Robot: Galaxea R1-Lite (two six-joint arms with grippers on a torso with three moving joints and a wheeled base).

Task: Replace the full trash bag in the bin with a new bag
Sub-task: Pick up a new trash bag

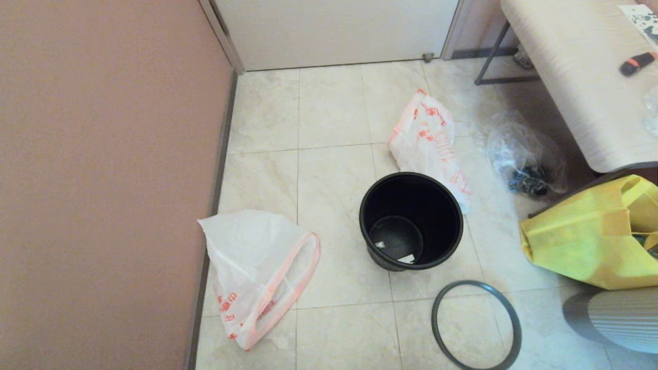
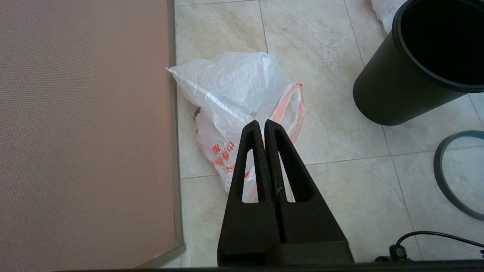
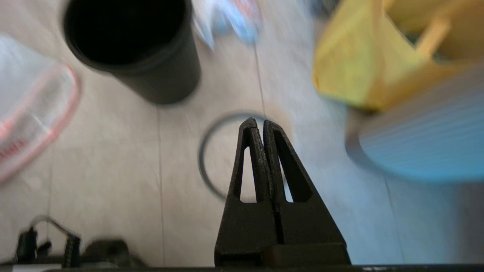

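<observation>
The limp white plastic new bag (image 2: pixel 234 98) with pink handle loops lies on the floor just ahead of the left claw (image 2: pixel 261 122), whose two fingers are pressed together, holding nothing.

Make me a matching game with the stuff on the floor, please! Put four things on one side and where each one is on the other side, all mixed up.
Things:
1. new bag
2. bin
3. full trash bag
4. hoop

Places:
A. flat on the tiles, nearer the robot than the bin
B. beside the pink wall
C. behind the bin, toward the door
D. standing upright, nothing lining it

Pairs: 1-B, 2-D, 3-C, 4-A
</observation>
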